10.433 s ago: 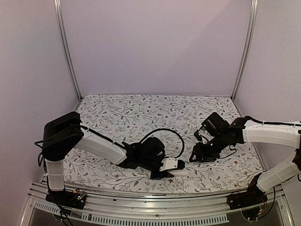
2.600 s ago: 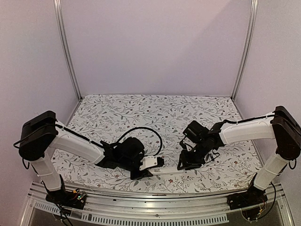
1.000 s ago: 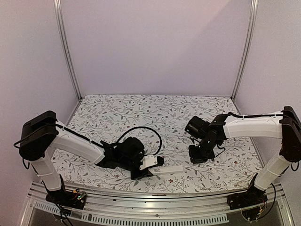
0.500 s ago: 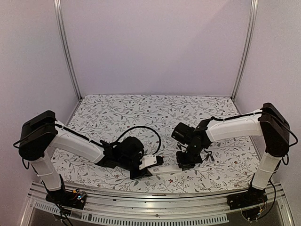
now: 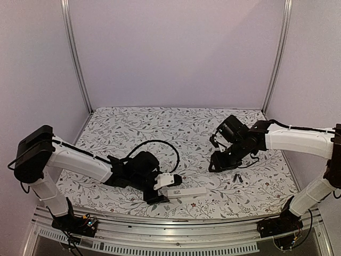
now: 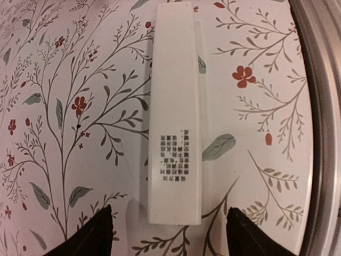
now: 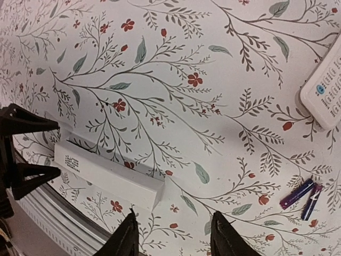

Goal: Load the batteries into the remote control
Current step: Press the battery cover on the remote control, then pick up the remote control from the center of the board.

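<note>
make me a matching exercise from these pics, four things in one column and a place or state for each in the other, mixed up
Things
1 white remote
2 batteries
3 keypad remote
4 left end effector

Places or states
a open, one finger either side of a remote's end, not touching it
b plain side up, small print showing
c two lying loose, side by side
d cut off by the right wrist view's edge

Pairs: 1-b, 2-c, 3-d, 4-a

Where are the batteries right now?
Two batteries lie side by side on the floral cloth, right of centre in the top view, to the right of the long white remote; the right wrist view shows them below a keypad remote.
</note>
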### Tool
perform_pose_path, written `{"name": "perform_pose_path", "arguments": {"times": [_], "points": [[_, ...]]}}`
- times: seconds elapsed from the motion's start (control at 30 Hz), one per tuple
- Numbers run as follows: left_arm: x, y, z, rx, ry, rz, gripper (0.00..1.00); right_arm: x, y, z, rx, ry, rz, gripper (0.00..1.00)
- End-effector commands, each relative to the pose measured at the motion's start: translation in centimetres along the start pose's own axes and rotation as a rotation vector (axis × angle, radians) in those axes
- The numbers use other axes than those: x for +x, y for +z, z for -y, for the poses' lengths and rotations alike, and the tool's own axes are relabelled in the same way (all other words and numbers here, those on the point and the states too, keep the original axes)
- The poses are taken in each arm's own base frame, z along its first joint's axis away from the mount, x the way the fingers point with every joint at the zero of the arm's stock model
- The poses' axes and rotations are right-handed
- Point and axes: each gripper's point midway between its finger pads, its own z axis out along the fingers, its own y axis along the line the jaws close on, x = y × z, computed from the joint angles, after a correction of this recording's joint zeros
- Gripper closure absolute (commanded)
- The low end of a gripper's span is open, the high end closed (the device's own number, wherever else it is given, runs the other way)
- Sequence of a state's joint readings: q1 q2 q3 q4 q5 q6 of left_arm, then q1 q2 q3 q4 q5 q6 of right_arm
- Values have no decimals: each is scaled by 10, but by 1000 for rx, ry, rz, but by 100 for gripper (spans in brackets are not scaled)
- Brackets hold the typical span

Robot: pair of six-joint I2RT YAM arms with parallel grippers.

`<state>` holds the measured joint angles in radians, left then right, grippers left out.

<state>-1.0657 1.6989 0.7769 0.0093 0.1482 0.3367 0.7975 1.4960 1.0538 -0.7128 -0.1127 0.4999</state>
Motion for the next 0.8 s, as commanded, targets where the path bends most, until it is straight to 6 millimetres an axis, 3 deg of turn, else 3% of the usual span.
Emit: {"name": "perform_pose_path", "arguments": {"times": [0.0,0.07,0.17,0.27,0.33,0.4,0.43,0.47,0.5,0.67,0.77], "points": [[-4,-29,-3,15,-19,-6,26,-18,-14,-29,-105,-244,47,48],[-15,-49,-11,-13,-49,43,26,-30,-22,-48,-180,-344,94,37],[-33,-88,-34,-88,-151,166,24,-37,-21,-76,-254,-477,151,32],[-45,-133,-63,-216,-256,317,21,-24,-15,-116,-318,-724,189,31],[-53,-170,-82,-314,-311,449,18,-10,0,-133,-328,-893,181,29],[-54,-194,-91,-375,-342,537,14,-1,17,-142,-308,-1018,159,27],[-52,-200,-93,-399,-352,555,13,-1,22,-146,-297,-1074,156,21],[-49,-206,-95,-419,-363,567,12,0,29,-149,-287,-1105,145,7],[-46,-209,-97,-439,-376,569,12,1,33,-154,-286,-1122,135,2],[-35,-211,-102,-469,-414,553,12,16,73,-162,-271,-1221,62,1],[-35,-210,-103,-471,-418,550,12,22,93,-156,-218,-1253,2,1]]}}
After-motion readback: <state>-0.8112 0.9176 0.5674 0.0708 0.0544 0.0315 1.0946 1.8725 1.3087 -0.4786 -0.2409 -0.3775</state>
